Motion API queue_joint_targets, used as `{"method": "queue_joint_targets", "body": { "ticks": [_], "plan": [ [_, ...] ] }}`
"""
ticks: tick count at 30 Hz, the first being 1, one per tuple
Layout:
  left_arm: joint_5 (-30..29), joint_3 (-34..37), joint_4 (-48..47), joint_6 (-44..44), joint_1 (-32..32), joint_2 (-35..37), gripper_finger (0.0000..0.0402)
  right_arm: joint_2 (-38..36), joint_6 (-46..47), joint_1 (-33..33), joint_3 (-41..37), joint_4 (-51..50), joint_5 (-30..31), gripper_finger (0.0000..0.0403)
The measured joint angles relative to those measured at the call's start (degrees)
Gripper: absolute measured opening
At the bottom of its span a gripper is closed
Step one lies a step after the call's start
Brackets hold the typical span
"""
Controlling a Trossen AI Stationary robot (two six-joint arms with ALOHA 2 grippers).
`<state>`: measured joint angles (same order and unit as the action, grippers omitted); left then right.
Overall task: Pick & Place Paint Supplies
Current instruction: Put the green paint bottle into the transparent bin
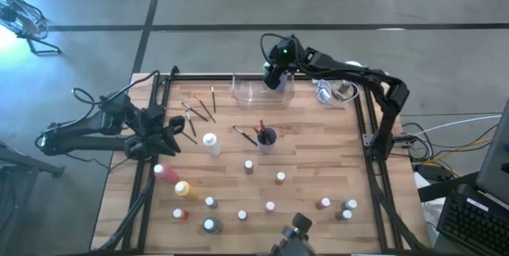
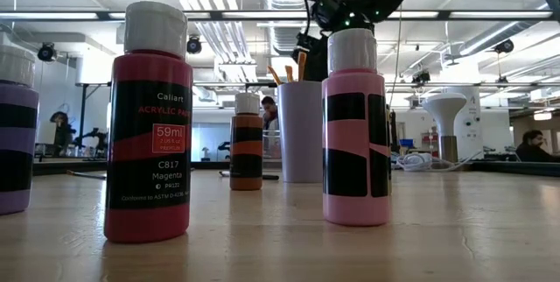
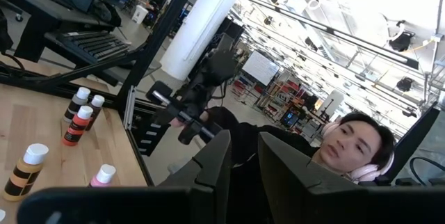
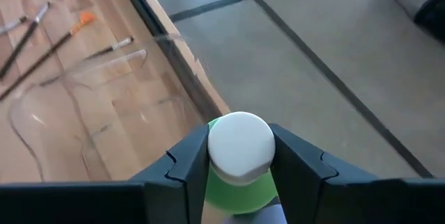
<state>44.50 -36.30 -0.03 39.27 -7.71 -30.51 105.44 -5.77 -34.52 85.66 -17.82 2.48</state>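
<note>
At the far edge of the table (image 1: 318, 160), hanging over the clear plastic bin (image 1: 248, 93): right gripper (image 1: 274, 75), fingers clenched on either side of a green paint bottle (image 4: 240, 190), pinching it just below its white cap (image 4: 241, 146). Held upright and clear of the wood, apparently above the bin's right end; hard to say from these views whether fully inside the rim. One lavender item seen in the bin so far.

Parked at the left side of the table: left gripper (image 1: 169, 133), fingers drawn close with a slim gap and nothing between them, pointed up and away from the work.

Waiting on the boards: loose brushes (image 1: 203, 109) just left of the bin, a purple cup (image 1: 266, 137) with brushes standing in it near the middle, a tall white bottle (image 1: 211, 143) to its left, pink (image 1: 165, 172) and yellow (image 1: 183, 188) bottles lying nearer the left rail, and many small bottles scattered across the near half.

Judged as the placing step for the green bottle, with most of the task left to do. Next move: lower straight down inside the bin walls, keeping the bottle off the thin rim, then release only once the base is low enough not to topple. Worth checking the position against the far wall first, since a drop too far out would send the bottle off the table to the floor
</note>
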Motion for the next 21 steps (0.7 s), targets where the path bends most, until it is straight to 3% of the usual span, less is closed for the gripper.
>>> {"method": "queue_joint_targets", "body": {
  "ticks": [21],
  "plan": [
    [0.0,0.0,0.0,0.0,0.0,0.0,0.0081,1.3,-0.4,-1.0,-2.6,0.4,0.5,0.0127]
  ]
}}
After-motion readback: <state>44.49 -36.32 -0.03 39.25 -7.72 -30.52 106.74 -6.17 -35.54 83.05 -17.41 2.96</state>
